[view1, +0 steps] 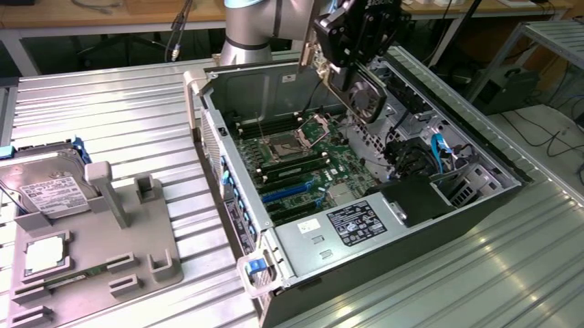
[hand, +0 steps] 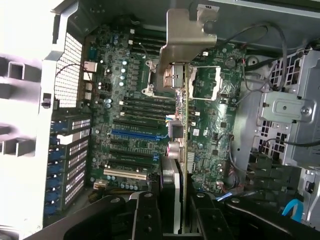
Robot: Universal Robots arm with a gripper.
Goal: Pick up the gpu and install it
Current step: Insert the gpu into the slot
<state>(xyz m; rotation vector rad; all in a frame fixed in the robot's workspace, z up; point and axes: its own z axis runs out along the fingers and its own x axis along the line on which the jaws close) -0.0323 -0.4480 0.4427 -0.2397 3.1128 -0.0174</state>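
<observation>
Hand (hand: 175,212) clamps thin flat green gpu (hand: 177,130) with bent silver bracket (hand: 186,35).

The gpu (view1: 363,99) has a dull silver metal bracket (hand: 187,37), and the ribbed table (view1: 119,116) is bright metal.

The arm (view1: 251,27) is cut off by the exterior view's top edge. The claw (view1: 354,65) covers the top of the graphics card (view1: 370,102) it grips. In the wrist view the card's near end disappears between the claw's fingers (hand: 145,215) at the picture's edge, and the edge-on card hides a strip of the motherboard (hand: 135,125) behind it. Print on the hard drive (view1: 50,191) label and the power supply (view1: 365,222) sticker is too small to read. The grey tray (view1: 119,253) runs off the exterior view's bottom edge.
</observation>
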